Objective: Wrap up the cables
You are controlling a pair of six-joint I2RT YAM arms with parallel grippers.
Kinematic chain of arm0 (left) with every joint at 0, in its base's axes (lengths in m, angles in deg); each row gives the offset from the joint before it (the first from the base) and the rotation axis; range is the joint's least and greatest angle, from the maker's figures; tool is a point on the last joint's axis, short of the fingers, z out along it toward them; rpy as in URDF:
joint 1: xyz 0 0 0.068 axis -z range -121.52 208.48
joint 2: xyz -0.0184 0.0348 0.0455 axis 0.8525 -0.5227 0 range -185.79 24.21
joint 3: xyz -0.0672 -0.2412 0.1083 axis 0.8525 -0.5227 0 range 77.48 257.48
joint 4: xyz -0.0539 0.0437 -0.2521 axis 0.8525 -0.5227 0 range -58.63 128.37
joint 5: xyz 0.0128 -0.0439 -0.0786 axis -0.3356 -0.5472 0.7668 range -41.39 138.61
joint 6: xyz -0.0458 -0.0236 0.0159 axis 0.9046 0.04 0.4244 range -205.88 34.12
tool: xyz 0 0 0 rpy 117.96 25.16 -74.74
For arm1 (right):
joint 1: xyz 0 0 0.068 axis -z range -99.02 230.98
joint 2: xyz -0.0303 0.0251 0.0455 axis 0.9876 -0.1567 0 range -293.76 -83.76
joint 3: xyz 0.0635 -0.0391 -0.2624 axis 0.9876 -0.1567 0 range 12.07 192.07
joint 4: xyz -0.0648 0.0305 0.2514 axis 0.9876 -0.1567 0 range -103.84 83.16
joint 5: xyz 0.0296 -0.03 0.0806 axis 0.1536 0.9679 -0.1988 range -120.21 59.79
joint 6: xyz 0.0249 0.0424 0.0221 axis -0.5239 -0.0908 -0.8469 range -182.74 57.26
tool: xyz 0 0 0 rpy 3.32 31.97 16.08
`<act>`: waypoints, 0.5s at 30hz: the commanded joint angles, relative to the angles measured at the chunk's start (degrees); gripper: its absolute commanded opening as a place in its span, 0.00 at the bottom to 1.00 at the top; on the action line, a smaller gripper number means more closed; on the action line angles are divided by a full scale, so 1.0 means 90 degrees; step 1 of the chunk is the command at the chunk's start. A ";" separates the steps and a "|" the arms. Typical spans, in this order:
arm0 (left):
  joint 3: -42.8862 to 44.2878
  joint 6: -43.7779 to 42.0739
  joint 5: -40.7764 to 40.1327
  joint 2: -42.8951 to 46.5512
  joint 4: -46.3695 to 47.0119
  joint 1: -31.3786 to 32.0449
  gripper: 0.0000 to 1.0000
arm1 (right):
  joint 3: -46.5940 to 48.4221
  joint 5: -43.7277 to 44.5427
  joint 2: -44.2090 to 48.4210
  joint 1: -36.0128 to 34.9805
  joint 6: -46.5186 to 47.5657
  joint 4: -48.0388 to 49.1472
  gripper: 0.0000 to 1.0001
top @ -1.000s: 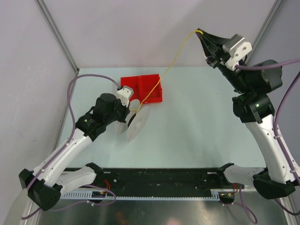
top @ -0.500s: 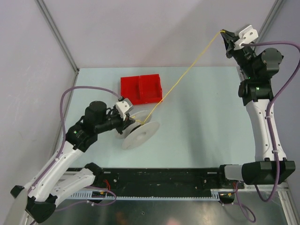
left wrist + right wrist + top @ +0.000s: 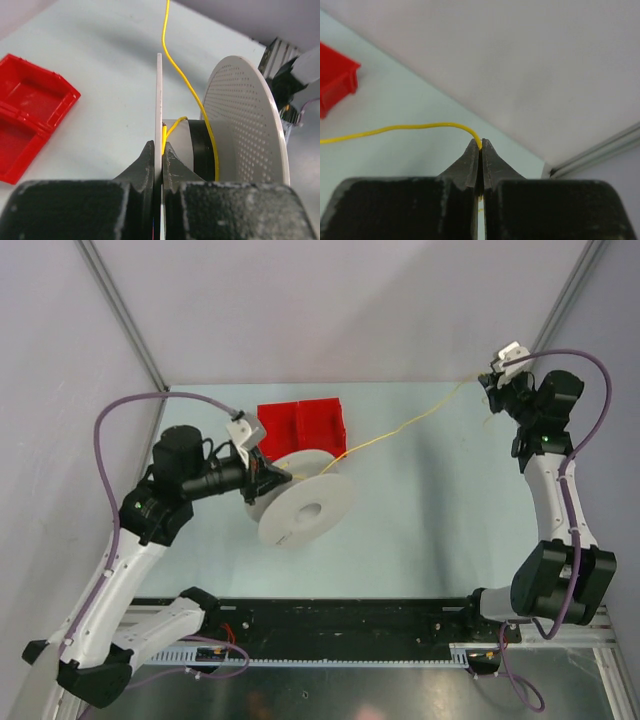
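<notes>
The left gripper clamps tight on the spool left of centre, the right gripper pinches the yellow cable by the far right corner, so I'd tension that sagging line before winding.

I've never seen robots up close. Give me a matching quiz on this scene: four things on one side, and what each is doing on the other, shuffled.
Things:
1. left gripper
2. right gripper
3. yellow wire
4. red tray

States:
A. runs from the white spool to the right gripper
B. lies apart, held by nothing
C. shut on the spool's flange
D. shut on the yellow wire

Pairs: 1-C, 2-D, 3-A, 4-B.
</notes>
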 commanded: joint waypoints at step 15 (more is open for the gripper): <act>0.1504 0.4964 0.1335 -0.1026 0.2813 -0.2871 0.00 | -0.2142 -0.0510 0.1027 -0.0949 0.0207 -0.1631 0.00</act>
